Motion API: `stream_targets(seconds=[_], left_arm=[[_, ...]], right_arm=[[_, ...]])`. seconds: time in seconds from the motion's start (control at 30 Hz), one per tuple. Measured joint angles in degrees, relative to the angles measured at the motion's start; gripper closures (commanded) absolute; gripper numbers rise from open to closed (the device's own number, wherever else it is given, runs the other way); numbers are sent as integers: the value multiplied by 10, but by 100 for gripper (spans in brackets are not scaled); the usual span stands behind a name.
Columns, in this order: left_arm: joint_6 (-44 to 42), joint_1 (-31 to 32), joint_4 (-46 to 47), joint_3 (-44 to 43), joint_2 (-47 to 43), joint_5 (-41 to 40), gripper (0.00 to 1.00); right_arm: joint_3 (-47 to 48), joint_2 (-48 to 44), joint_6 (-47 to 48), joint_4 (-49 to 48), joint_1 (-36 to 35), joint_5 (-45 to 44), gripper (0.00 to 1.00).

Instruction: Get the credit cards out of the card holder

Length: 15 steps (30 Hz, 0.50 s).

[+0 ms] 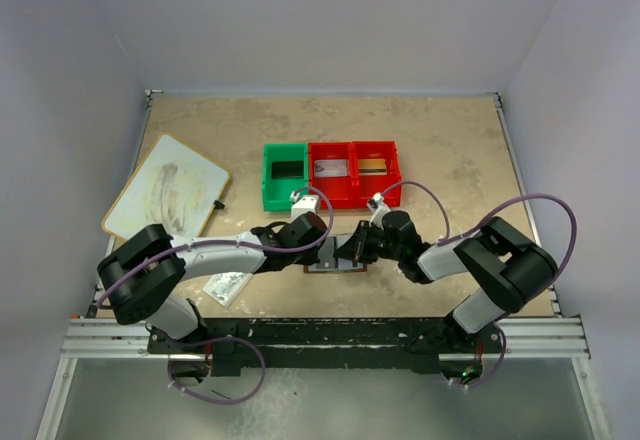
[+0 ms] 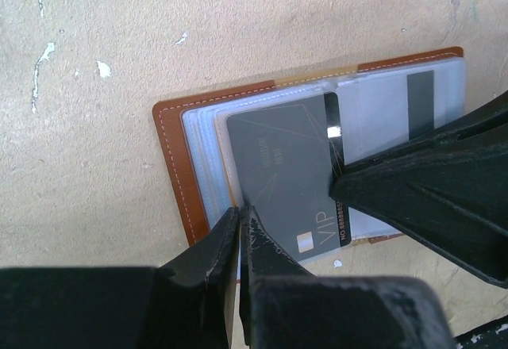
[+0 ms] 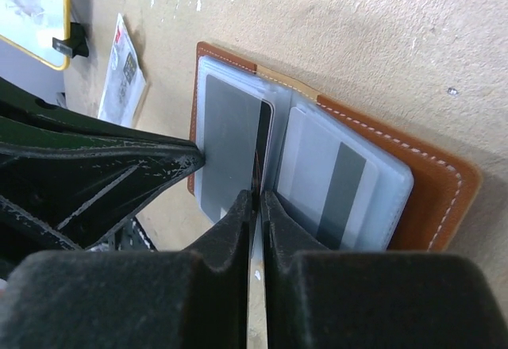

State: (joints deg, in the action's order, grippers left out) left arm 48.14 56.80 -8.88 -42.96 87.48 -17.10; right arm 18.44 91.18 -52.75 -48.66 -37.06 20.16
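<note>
The brown leather card holder (image 2: pixel 171 166) lies open on the table, its clear pockets up; it also shows in the top view (image 1: pixel 335 258) and the right wrist view (image 3: pixel 429 190). A dark grey VIP card (image 2: pixel 278 174) sticks a little way out of the left pocket (image 3: pixel 230 139). My left gripper (image 2: pixel 240 216) is shut at the pocket's outer left edge, about midway along that card's side. My right gripper (image 3: pixel 258 200) is shut on a thin clear pocket leaf at the fold, beside the card's black stripe. A second striped card (image 2: pixel 421 99) sits in the right pocket. Both grippers meet over the holder (image 1: pixel 340 248).
A green bin (image 1: pixel 285 175) and two red bins (image 1: pixel 355 172) stand behind the holder. A small whiteboard (image 1: pixel 165 195) lies at the far left. A white paper packet (image 1: pixel 228 287) lies near the left arm and shows in the right wrist view (image 3: pixel 123 71).
</note>
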Motion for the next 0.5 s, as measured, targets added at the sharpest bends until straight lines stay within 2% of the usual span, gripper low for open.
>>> stream_targets(seconds=[0.23,0.5], left_arm=[[1,4,3,-4,7,-10,100],[1,5,-6,-5,11,-19,100]], right_arm=[[3,-47,18,67,0,-18,97],[-5,-56,18,73,16,-25,97]])
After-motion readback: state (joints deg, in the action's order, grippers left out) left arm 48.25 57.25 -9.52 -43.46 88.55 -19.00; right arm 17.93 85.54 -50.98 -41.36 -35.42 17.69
